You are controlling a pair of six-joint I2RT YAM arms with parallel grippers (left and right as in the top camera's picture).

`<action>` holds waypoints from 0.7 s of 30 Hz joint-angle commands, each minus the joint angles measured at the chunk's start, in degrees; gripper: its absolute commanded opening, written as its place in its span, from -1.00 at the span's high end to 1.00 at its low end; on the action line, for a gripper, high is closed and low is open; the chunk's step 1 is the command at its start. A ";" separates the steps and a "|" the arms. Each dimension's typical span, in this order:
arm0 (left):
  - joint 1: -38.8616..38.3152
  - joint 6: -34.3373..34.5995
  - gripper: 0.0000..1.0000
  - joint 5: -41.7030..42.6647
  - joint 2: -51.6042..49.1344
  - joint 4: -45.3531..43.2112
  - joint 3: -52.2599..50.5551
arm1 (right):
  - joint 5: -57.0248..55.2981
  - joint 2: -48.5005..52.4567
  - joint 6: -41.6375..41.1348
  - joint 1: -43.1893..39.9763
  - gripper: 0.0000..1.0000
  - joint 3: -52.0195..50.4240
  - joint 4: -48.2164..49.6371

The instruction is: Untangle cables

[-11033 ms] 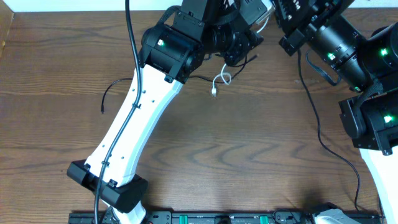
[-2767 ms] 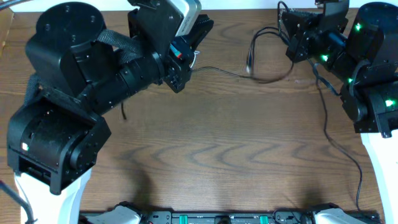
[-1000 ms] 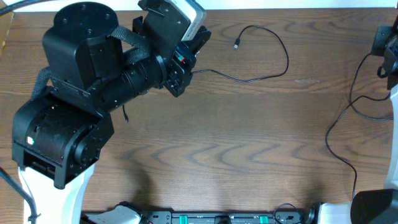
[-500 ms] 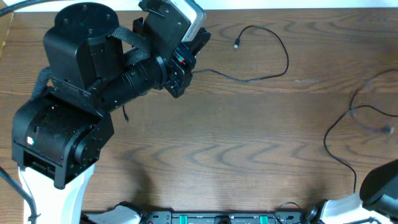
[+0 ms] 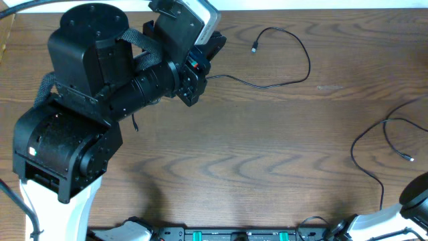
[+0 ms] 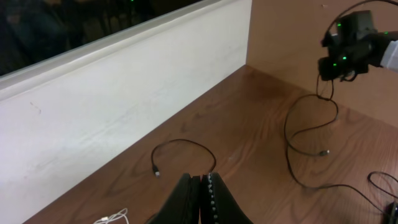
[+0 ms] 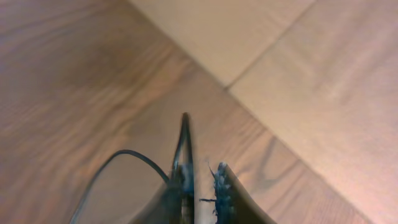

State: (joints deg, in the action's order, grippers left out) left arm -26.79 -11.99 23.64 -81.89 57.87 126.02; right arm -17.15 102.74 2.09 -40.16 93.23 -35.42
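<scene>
The untangling looks mostly done. One black cable [image 5: 309, 65] lies in a single open curve on the counter [image 5: 267, 167], crossing nothing, its plug free near the far edge. Its other end runs on beneath the left claw [image 6: 202, 180], which is shut and empty high above it. A second black cable [image 5: 406, 156] lies well apart at the right side, loosely looped, with its plug resting on the wood. In the overhead view it crosses only a long black wire there. The right claw [image 7: 200, 171] has a black cord running up from beside its left finger, probably that second cable. That view is blurred, so I cannot tell whether the claw grips the cord or has let go. A white cable [image 6: 112, 218] shows only at the corner of the left wrist view, by the wall, near the first cable's end. Whether the two touch there is hidden. What seems left: checking that spot, then laying the second cable down and releasing it.
</scene>
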 commanded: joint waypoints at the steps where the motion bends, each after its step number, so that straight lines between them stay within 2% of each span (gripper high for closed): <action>1: -0.04 2.27 0.85 0.33 -0.09 -0.04 0.33 | 1.49 4.20 -2.86 -3.74 -0.99 0.52 -0.46; 3: -0.04 2.71 0.85 0.31 -0.09 -0.02 0.33 | 2.03 5.18 -5.84 -4.59 -0.99 0.52 -1.70; 9: -0.04 2.67 0.85 0.26 -0.11 -0.04 0.33 | 31.93 0.15 -7.69 -2.01 -0.99 0.52 -2.29; 13: -0.02 2.64 0.84 -0.46 -0.11 -0.07 0.33 | 48.26 -5.09 -7.08 6.08 -0.99 0.52 -4.96; 16: -0.02 2.25 0.84 -3.15 -0.11 -0.50 0.31 | 46.80 -6.97 -2.99 16.61 -0.99 0.52 -9.51; 19: -0.02 2.19 0.84 -4.00 -0.11 -0.90 0.33 | 39.15 -6.49 -2.03 26.27 -0.99 0.52 -11.37; 20: -0.02 2.19 0.84 -4.00 -0.09 -0.92 0.31 | 29.44 -5.46 -1.90 33.75 -0.98 0.52 -11.43; 21: -0.02 2.21 0.84 -4.00 -0.09 -0.90 0.33 | 23.34 -4.57 -1.81 37.68 -0.98 0.50 -11.45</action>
State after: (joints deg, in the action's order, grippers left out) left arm -26.79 -10.09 20.93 -81.89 57.17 126.02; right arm 21.69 96.09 -1.69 -12.93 93.49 -46.17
